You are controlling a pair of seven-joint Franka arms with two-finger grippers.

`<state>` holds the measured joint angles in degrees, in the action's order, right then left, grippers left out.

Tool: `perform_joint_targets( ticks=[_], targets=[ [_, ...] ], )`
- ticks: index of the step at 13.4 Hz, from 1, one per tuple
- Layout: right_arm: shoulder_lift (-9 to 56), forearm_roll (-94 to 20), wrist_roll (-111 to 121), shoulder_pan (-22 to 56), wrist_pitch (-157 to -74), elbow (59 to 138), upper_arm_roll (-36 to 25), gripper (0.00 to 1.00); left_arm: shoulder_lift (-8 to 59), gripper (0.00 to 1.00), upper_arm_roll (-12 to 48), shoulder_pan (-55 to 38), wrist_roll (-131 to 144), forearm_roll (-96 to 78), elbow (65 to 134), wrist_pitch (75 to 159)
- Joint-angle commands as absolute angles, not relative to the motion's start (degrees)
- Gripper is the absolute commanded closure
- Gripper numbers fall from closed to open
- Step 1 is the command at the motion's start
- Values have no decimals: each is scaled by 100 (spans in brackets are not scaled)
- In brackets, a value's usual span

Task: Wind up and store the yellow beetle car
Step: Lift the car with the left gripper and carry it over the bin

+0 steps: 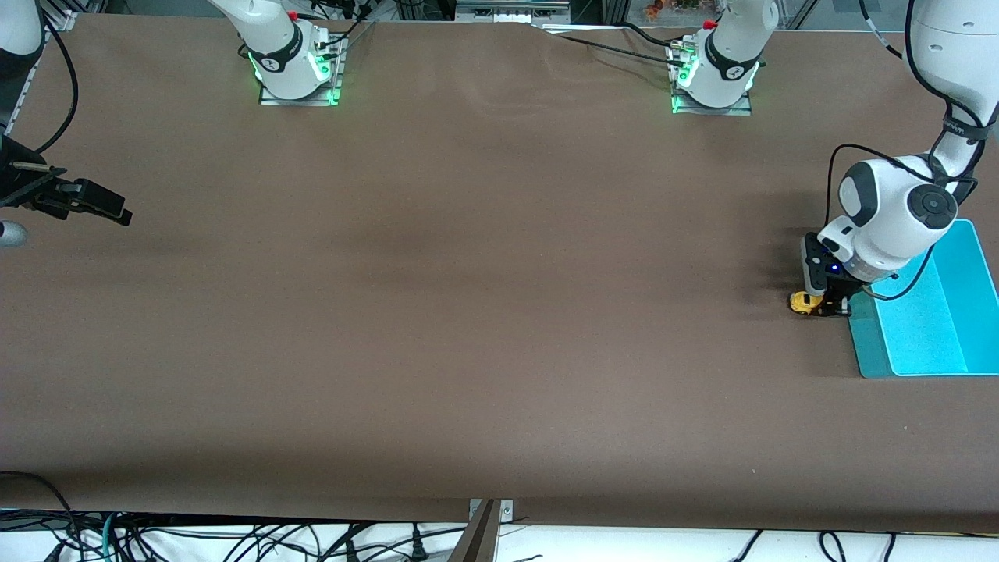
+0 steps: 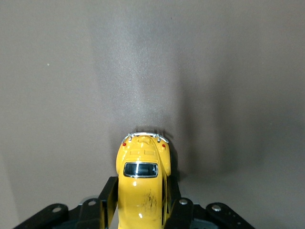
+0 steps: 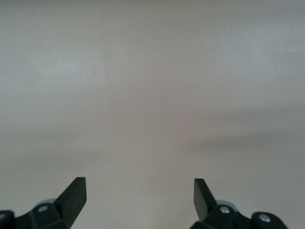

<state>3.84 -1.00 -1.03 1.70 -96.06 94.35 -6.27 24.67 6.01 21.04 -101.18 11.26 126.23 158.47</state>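
Observation:
The yellow beetle car [image 1: 801, 303] is down at the brown table, beside the teal bin, toward the left arm's end. My left gripper [image 1: 821, 306] is shut on it. In the left wrist view the car [image 2: 143, 162] sits between the two black fingers [image 2: 108, 195], which press on its sides, and its rear window and bumper stick out past the fingertips. My left gripper [image 2: 143, 182] hides the car's front. My right gripper [image 1: 109, 207] waits open and empty over the right arm's end of the table. In the right wrist view my right gripper [image 3: 139, 191] shows only bare table between its fingers.
A teal bin [image 1: 870, 343] stands at the left arm's end of the table, right beside the held car. The two arm bases [image 1: 296, 70] [image 1: 714, 74] stand along the top edge. Cables hang below the table's front edge.

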Motion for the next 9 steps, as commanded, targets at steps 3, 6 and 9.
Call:
perform_joint_targets(
  ticks=[3, 6, 9],
  targets=[
    [483, -185, -220, 167, -9650, 9272, -615, 0, 1864, 60, 870, 2101, -10134, 915, 12139, 14312],
    [562, -185, -229, 167, -9825, 9272, -615, 0, 1705, 60, 896, 2118, -10169, 879, 11595, 13275],
    [563, -185, -237, 167, -9765, 9272, -615, 0, 1661, 59, 879, 2319, -10369, 879, 11059, 12430]
  ],
)
